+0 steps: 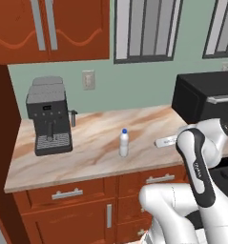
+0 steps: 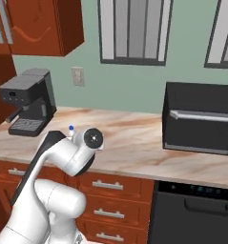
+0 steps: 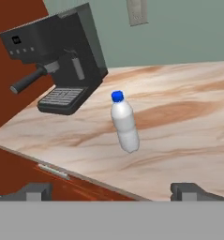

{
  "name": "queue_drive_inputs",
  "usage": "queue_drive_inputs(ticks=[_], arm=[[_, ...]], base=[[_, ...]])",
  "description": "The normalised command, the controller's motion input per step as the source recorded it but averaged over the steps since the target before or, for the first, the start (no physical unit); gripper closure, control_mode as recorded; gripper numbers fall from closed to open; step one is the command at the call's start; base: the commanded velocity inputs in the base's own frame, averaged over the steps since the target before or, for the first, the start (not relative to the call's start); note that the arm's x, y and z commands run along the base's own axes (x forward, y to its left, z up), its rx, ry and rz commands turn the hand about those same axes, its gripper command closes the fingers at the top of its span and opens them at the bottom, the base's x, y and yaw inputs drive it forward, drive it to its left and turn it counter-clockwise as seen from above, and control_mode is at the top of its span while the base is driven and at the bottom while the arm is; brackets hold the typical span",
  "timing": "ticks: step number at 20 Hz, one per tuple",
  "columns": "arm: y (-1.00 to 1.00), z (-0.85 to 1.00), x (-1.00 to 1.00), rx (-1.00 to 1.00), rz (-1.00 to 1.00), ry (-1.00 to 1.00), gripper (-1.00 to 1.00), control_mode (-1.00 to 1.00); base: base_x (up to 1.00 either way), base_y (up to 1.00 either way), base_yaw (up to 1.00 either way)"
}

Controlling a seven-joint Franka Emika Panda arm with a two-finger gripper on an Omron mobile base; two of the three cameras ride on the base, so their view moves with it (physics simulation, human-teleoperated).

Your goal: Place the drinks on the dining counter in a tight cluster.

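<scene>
The gripper (image 3: 111,190), spread wide and empty, faces the upright white blue-capped plastic bottle (image 3: 124,123) ahead on the marble counter (image 3: 188,126), lined up for grasping.

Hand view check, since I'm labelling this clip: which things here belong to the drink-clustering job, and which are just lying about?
Belongs to the job:
- white bottle with blue cap, upright on the marble counter
- gripper, open, facing the bottle, not touching it

Just lying about:
- black coffee machine
- black toaster oven
- wall outlet
</scene>
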Motion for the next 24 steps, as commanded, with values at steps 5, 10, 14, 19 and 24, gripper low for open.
queue_drive_inputs(ticks=[5, 10, 14, 19, 24], arm=[[0.00, 0.00, 0.00, 0.00, 0.00, 0.00, -1.00, 1.00], [0.00, 0.00, 0.00, 0.00, 0.00, 0.00, -1.00, 1.00], [0.00, 0.00, 0.00, 0.00, 0.00, 0.00, -1.00, 1.00], [0.00, 0.00, 0.00, 0.00, 0.00, 0.00, -1.00, 1.00], [0.00, 0.00, 0.00, 0.00, 0.00, 0.00, -1.00, 1.00]], base=[[0.44, -0.24, 0.00], [0.25, -0.30, 0.00], [0.27, -0.27, 0.00], [0.44, -0.21, 0.02], [0.29, -0.14, 0.02]])
